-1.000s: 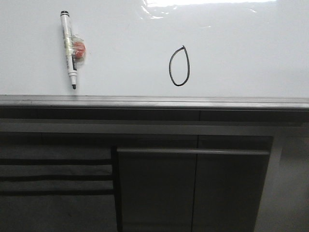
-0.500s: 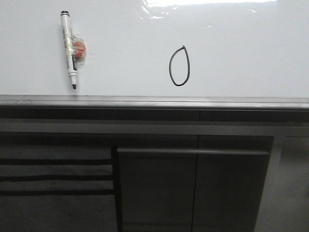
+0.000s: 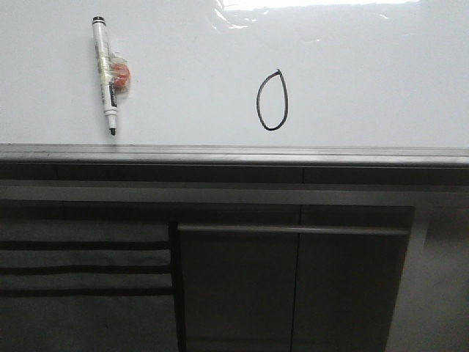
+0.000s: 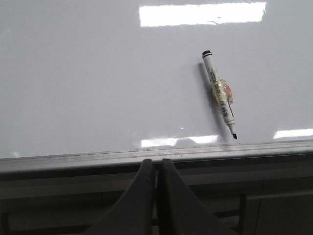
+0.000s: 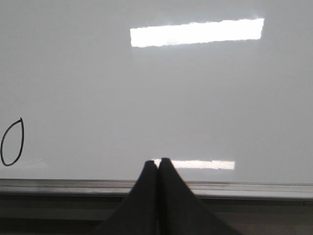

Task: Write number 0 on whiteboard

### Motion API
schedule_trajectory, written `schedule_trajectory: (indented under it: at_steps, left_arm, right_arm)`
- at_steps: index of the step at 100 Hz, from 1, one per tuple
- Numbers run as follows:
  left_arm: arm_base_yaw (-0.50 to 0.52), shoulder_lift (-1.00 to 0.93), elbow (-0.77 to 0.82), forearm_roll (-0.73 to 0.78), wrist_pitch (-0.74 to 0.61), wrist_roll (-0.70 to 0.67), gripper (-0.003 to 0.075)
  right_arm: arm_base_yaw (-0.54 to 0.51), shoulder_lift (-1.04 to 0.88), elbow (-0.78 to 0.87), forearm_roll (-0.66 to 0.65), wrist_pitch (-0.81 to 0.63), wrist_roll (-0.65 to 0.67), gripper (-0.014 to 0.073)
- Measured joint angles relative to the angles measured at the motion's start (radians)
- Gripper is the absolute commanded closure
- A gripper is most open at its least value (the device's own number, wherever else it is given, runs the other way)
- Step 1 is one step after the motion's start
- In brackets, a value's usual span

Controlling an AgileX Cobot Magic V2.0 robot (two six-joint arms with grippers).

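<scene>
The number 0 (image 3: 272, 100) is a thin black oval drawn on the glossy whiteboard (image 3: 366, 81), right of centre; it also shows in the right wrist view (image 5: 11, 142). A white marker pen (image 3: 105, 73) with a black tip lies on the board at the left, uncapped, with a clear tape wad and red bit at its middle; it also shows in the left wrist view (image 4: 220, 94). My left gripper (image 4: 156, 161) is shut and empty, below the board's grey edge. My right gripper (image 5: 157, 161) is shut and empty at the board's lower edge. Neither gripper shows in the front view.
A grey metal edge strip (image 3: 234, 155) runs along the board's near side. Below it are dark grey cabinet fronts (image 3: 293, 286) with a horizontal handle bar (image 3: 293, 229). Bright glare (image 3: 315, 6) lies at the board's top.
</scene>
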Motion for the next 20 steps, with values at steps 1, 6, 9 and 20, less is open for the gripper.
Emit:
schedule_trajectory:
  at_steps: [1,6,9,20]
  left_arm:
    - [0.000,0.000,0.000,0.000,0.000,0.000,0.0741]
    - [0.000,0.000,0.000,0.000,0.000,0.000,0.0741]
    - [0.000,0.000,0.000,0.000,0.000,0.000,0.0741]
    - [0.000,0.000,0.000,0.000,0.000,0.000,0.0741]
  right_arm:
    - [0.000,0.000,0.000,0.000,0.000,0.000,0.0666]
    - [0.000,0.000,0.000,-0.002,-0.001,0.001,0.0666]
    - [0.000,0.000,0.000,-0.002,-0.002,0.002,0.0666]
    - [0.000,0.000,0.000,-0.004,-0.005,0.002,0.0666]
